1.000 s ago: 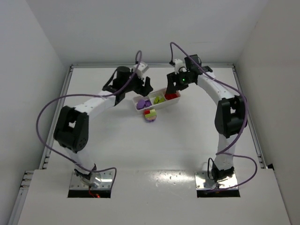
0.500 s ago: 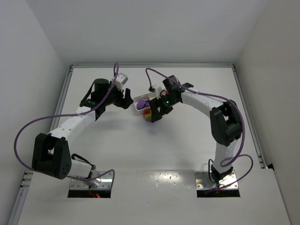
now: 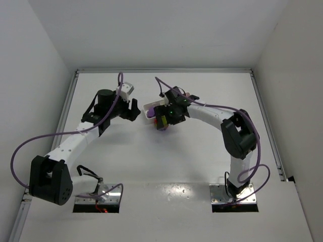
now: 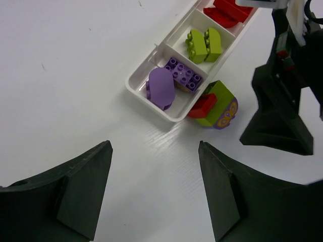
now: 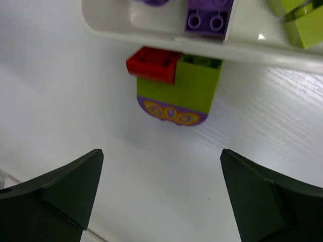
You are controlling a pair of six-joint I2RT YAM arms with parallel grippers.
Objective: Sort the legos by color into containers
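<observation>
clump point(image 5: 194, 88) of joined bricks (red, green, purple) lies on the worktop point(image 5: 75, 101) just ahead of the right pincer point(image 5: 161, 166), touching the outer wall of the tray point(image 5: 151, 33). that pincer's fingers stand wide apart, empty. the left pincer point(image 4: 154, 151) is spread and empty too; ahead of it the tray holds purple bricks point(image 4: 161, 88) nearest, green bricks point(image 4: 204, 44) next, red bricks point(image 4: 229, 12) farthest, each in its own compartment.

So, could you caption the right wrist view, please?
Open right gripper over a red, yellow-green and purple plastic brick cluster beside the white plastic tray.
</observation>
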